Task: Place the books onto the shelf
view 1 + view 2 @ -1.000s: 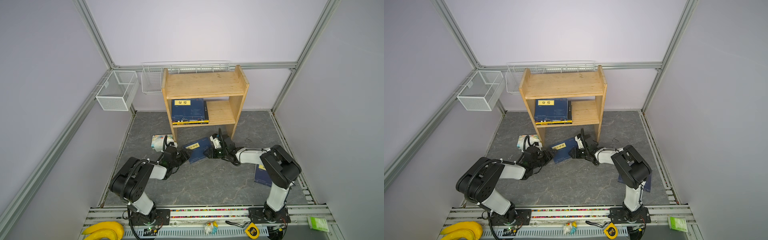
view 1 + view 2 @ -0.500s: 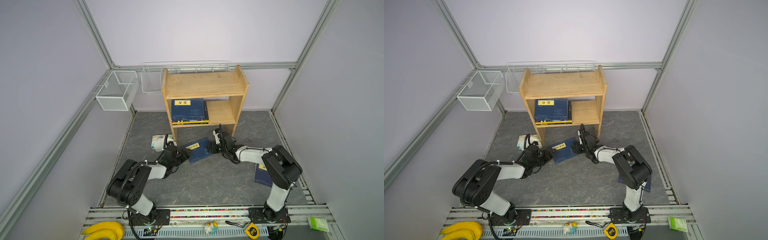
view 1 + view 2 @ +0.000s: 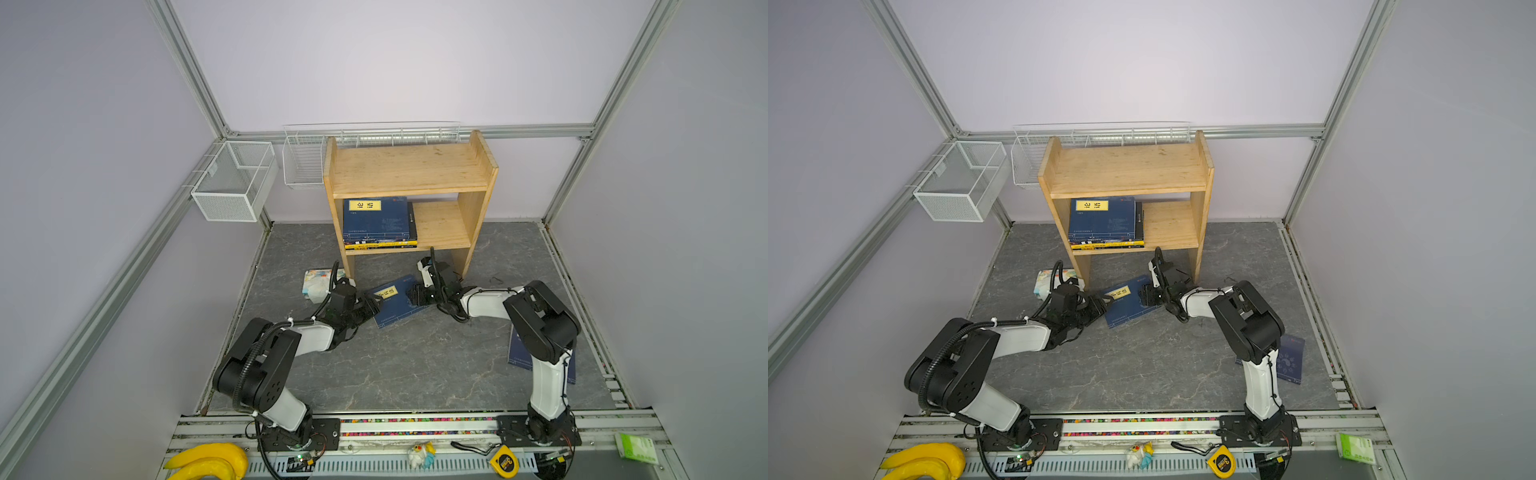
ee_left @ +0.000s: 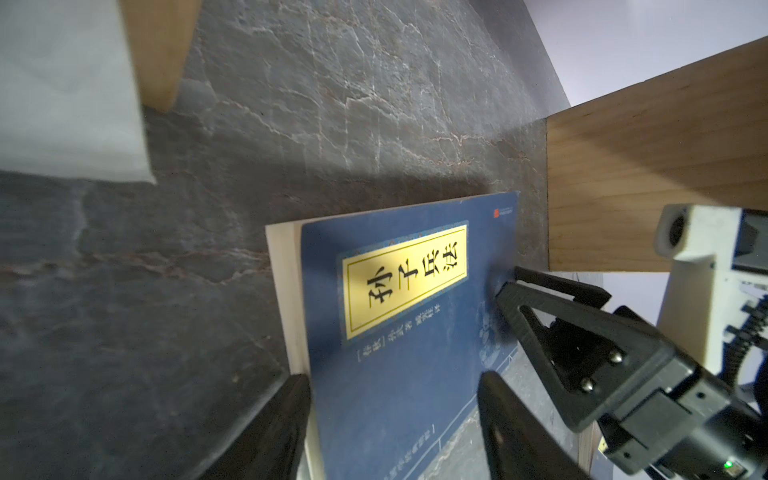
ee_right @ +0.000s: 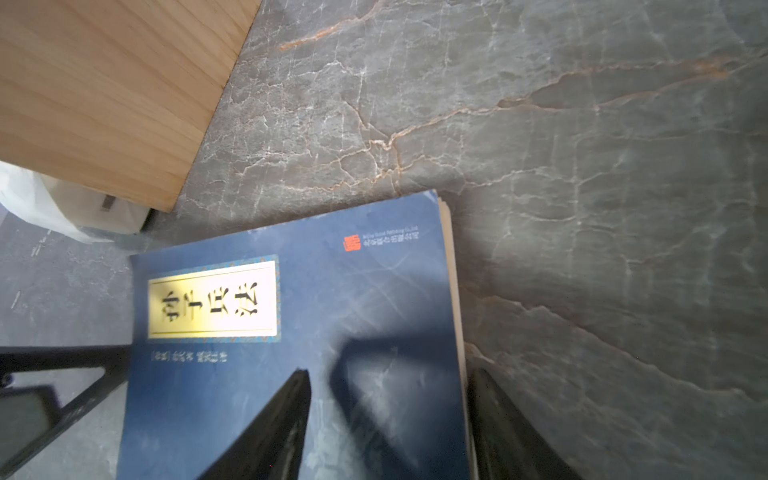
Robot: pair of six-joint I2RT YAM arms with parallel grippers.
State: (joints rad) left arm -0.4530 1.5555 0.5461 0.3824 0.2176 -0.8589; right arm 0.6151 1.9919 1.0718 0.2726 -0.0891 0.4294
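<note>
**Both claws at one floor bk: pickup step, no lift yet**

**Top views:** The shelf [image 3: 409, 170] stands at 12 o'clock of the floor [image 3: 395, 374]. A stack [image 3: 376, 220] of bks lies flat on the L half of its lower board. The navy book [image 3: 392, 301] lies skewed on the floor at 6 o'clock from the shelf. The L gripper [image 3: 375, 302] is at its 9 o'clock edge and the R gripper [image 3: 412, 293] at its 3 o'clock edge. Both top views agree on this. A second navy book [image 3: 1289, 357] lies at 4 o'clock, partly behind the R arm. The floral packet [image 3: 318, 280] is at 10 o'clock of the navy book and isn't a task item.

**L wrist:** The L gripper [image 4: 395, 376] has its jaws apart and clamps nothing. One finger is down just beside the bk's pale side edge, the other over the cover. The R gripper [image 4: 509, 280] faces it, tip at the cover. Can't tell if it is touching.

**R wrist:** The R gripper [image 5: 390, 372] is likewise spread w/ nothing clamped. One finger is over the cover, the other outside the page edge.

**Step, as I judge it:** Grasp prep on this bk, w/ two bks not yet shelved. The bk is thin and flat. Nxt move likely needs one claw to brace it while the other works a finger under an edge. Then close across the thickness, lift, and carry to 12 o'clock onto the stack or the bare board beside it.
</note>
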